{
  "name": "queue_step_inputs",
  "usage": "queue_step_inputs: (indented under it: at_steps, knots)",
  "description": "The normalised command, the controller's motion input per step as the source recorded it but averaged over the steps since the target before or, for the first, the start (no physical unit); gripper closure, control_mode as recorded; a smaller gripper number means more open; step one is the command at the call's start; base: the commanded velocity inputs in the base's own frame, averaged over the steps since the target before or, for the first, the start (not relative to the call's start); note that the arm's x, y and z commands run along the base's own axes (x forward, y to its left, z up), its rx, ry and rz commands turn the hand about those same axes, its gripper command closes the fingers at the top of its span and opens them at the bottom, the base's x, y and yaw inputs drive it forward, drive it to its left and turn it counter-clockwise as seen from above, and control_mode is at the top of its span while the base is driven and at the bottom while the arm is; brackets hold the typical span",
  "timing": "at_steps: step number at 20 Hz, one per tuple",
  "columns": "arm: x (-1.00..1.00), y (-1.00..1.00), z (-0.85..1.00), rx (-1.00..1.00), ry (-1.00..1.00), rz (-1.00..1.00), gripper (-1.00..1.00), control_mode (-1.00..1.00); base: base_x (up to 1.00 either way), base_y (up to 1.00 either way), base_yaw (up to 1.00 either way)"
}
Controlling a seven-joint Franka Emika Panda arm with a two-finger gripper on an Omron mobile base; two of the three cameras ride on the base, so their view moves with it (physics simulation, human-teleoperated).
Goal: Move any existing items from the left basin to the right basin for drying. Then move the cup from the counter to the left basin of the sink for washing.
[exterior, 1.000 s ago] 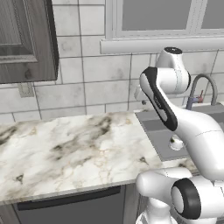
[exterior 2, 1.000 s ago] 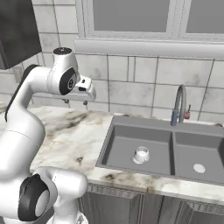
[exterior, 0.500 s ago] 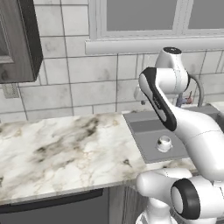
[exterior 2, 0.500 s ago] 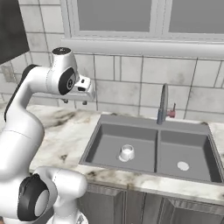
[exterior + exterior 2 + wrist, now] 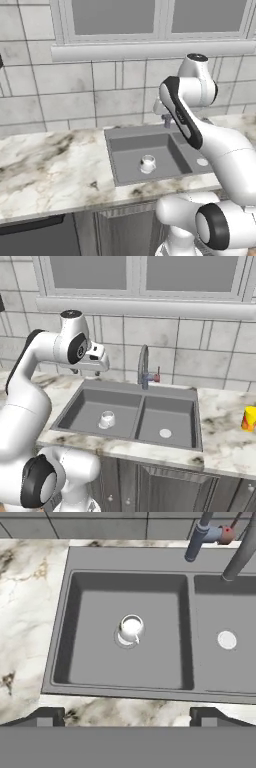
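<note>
A small white mug [image 5: 131,628] stands on the drain in the wider left basin [image 5: 95,657] of the dark grey sink; the mug [image 5: 106,419] also shows from the right and the mug [image 5: 147,163] from the left. The right basin [image 5: 172,418] holds nothing but its silver drain [image 5: 227,640]. The yellow cup [image 5: 249,418] stands on the marble counter [image 5: 225,421] at the far right. My gripper [image 5: 127,716] hangs open and empty high above the left basin's near side. From the base it is seen as the gripper [image 5: 86,372] and the gripper [image 5: 166,119].
A curved grey faucet [image 5: 143,363] with a small red lever rises behind the divider between the basins. Tiled wall and a window ledge run behind it. Broad marble worktop [image 5: 50,170] stretches left of the sink.
The base has driven to the right, so the sink has slid toward the middle of both base views and the yellow cup has come into sight. The gripper stays open.
</note>
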Motion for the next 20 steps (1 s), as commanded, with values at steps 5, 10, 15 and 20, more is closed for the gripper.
queue_step_inputs:
  at_steps: [5, 10, 15, 20]
  knots:
    - [0.0, 0.0, 0.0, 0.0, 0.0, 0.0, -1.0, 1.0, -0.32, -0.66, 0.0]
    - [0.0, 0.0, 0.0, 0.0, 0.0, 0.0, -1.0, 1.0, -0.09, -0.67, 0.0]
    - [0.0, 0.0, 0.0, 0.0, 0.0, 0.0, -1.0, 1.0, 0.0, -0.66, 0.01]
    - [0.0, 0.0, 0.0, 0.0, 0.0, 0.0, -1.0, 1.0, 0.2, -0.49, 0.0]
